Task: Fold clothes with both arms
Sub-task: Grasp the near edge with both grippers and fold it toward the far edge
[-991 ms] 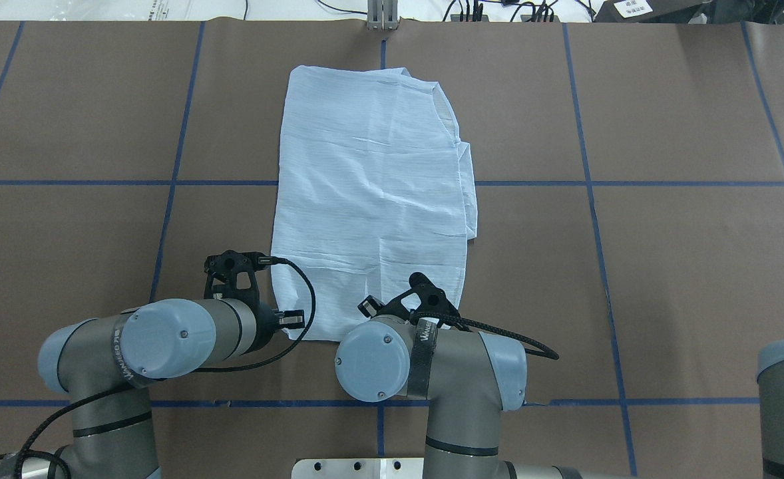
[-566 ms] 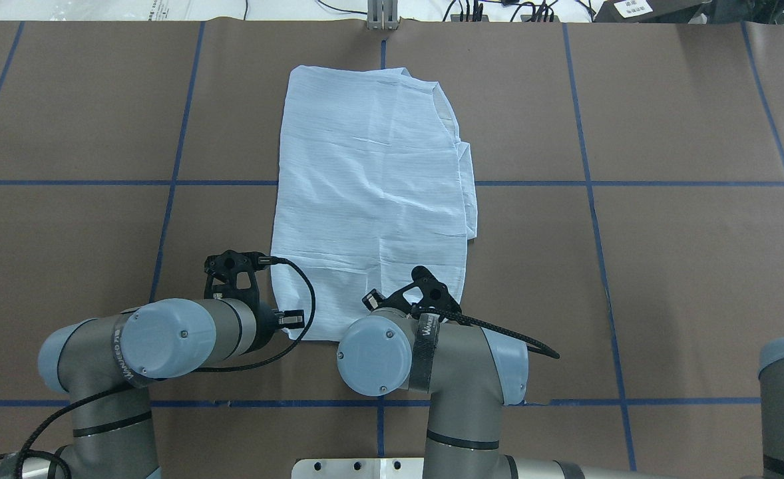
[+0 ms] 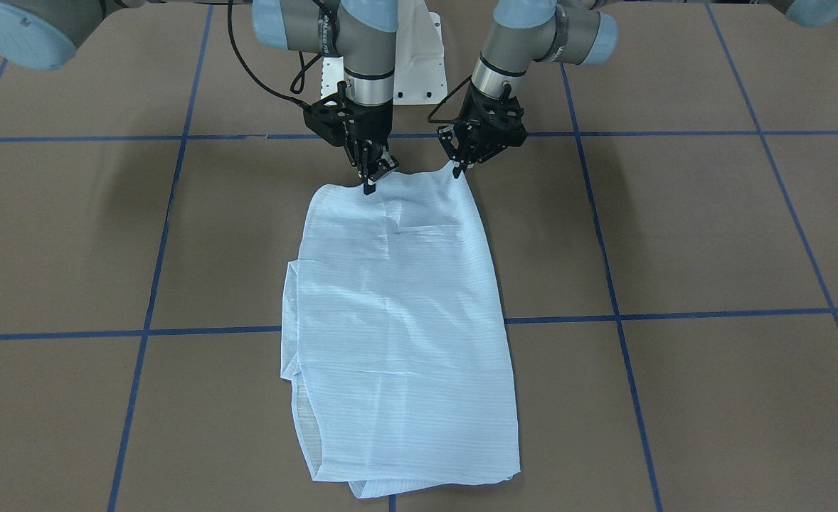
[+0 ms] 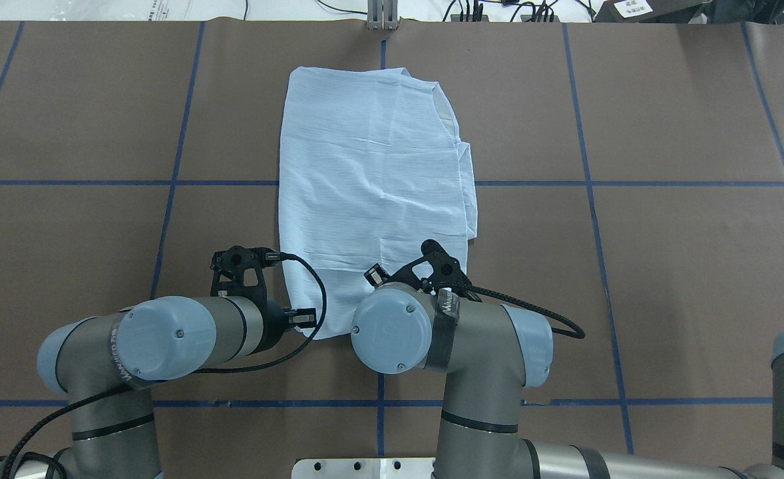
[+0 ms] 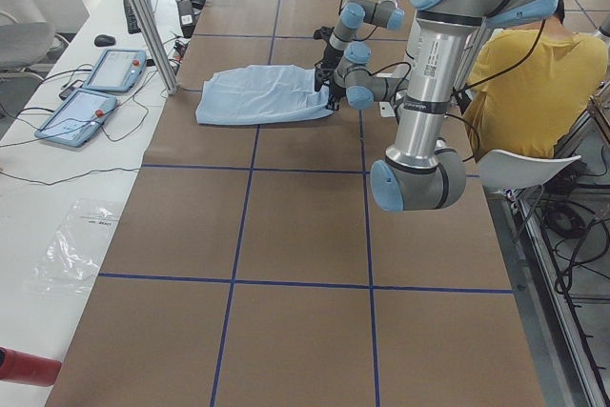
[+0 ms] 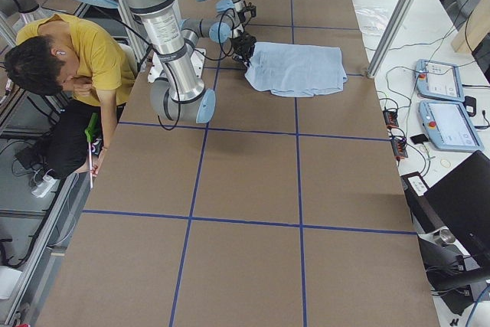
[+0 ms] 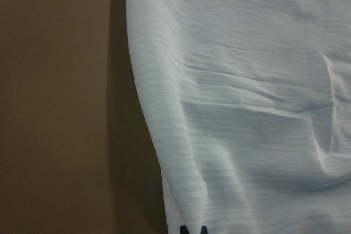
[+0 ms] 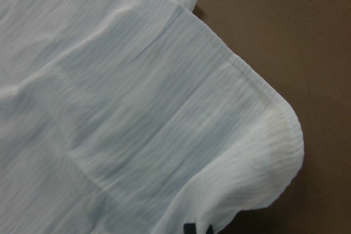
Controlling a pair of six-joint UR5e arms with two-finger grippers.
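The light blue striped shirt (image 4: 372, 173) lies folded into a long rectangle on the table, also seen in the front view (image 3: 398, 320). My left gripper (image 3: 457, 171) is shut on the near hem's left corner, and its fingertips (image 7: 192, 229) pinch the fabric (image 7: 247, 108). My right gripper (image 3: 369, 188) is shut on the hem's other corner, which bunches (image 8: 258, 157) just above its tips (image 8: 197, 228). Both corners are raised slightly off the table. From overhead both wrists hide the grippers.
Brown paper with blue tape lines covers the table (image 4: 665, 266). A person in a yellow shirt (image 6: 84, 51) sits beside the robot's base. Two tablets (image 6: 444, 97) lie on the white bench beyond the table's far edge. A metal post (image 4: 382, 13) stands at that edge.
Both arms have risen a little with the hem in their grip. The shirt's near end has drawn in and narrowed.
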